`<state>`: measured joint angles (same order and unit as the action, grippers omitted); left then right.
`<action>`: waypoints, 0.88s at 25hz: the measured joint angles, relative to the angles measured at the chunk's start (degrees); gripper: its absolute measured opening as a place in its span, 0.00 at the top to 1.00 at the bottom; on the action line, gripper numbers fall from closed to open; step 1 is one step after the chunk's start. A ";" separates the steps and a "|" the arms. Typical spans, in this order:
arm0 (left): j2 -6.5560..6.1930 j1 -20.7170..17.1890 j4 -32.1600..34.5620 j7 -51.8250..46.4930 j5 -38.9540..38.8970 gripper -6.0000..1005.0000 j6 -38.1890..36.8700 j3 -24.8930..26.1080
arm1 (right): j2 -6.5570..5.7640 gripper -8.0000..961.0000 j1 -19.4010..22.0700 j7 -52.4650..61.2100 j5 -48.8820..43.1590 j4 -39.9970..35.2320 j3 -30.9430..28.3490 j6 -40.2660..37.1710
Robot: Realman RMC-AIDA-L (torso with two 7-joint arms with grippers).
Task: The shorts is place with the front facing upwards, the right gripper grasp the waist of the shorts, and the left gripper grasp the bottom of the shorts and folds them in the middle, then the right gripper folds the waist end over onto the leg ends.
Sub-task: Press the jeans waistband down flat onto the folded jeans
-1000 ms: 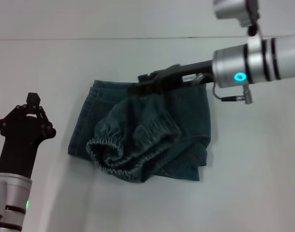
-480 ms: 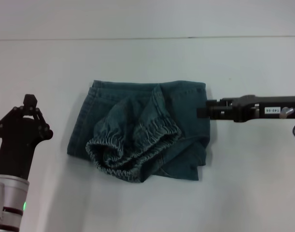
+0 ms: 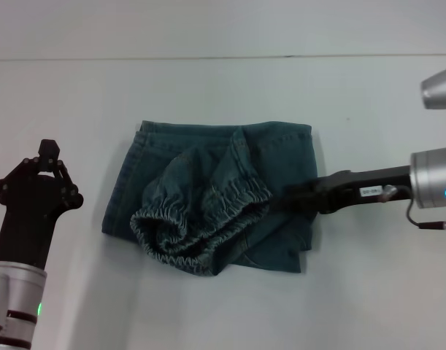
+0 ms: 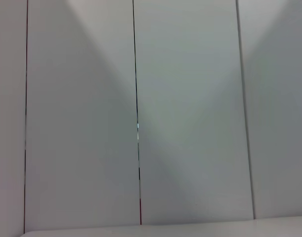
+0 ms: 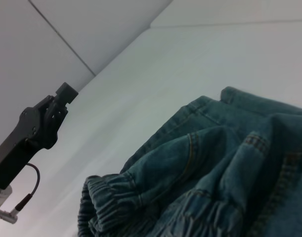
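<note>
The shorts [image 3: 215, 197] lie bunched on the counter [image 3: 223, 95] — the right gripper [image 3: 295, 198] reaches their right edge, jaws unclear; the left gripper [image 3: 47, 157] stands left, jaws closed.

The head view looks down from above on the shorts [image 3: 215, 197], seeing them whole. The right wrist view sits low and close at their edge, facing across them toward the left gripper [image 5: 52, 116]. The left wrist view faces away, at bare panelled wall [image 4: 190, 123].
</note>
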<state>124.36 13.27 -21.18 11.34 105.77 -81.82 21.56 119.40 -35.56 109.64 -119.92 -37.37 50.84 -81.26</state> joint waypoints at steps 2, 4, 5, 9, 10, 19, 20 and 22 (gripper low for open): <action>0.00 0.00 -0.04 0.00 0.06 0.99 0.00 -0.02 | 0.05 0.36 -1.48 0.67 -0.51 1.66 0.45 0.81; 0.00 0.04 -0.14 0.00 0.12 0.99 0.04 -0.02 | 0.09 0.36 -3.04 1.32 -1.02 3.13 1.49 1.61; 0.00 0.06 -0.22 -0.01 0.16 0.99 0.06 -0.03 | 0.15 0.36 -3.82 1.43 -1.06 3.81 2.15 1.96; 0.00 0.15 -0.29 -0.02 0.13 0.99 0.00 0.00 | 0.54 0.36 -6.70 1.48 -0.70 5.55 3.20 3.03; 0.00 0.17 -0.25 -0.02 0.02 0.99 -0.02 0.11 | 0.62 0.36 -7.59 1.48 -0.45 6.31 3.23 3.33; -0.08 -0.54 0.22 -0.06 -0.18 0.99 -0.14 2.30 | 0.76 0.36 -13.06 1.09 3.57 11.30 3.35 8.53; -0.09 -0.57 0.22 -0.06 -0.21 0.99 -0.14 2.37 | 0.76 0.36 -13.31 1.03 3.85 11.39 3.37 9.08; -0.09 -0.55 0.36 -0.08 -0.26 0.99 -0.16 2.45 | 0.76 0.36 -13.71 0.98 4.24 11.44 3.41 10.17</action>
<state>124.28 12.72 -20.82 11.26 105.52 -81.98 24.01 120.16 -49.27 110.61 -115.68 -25.94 54.25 -71.08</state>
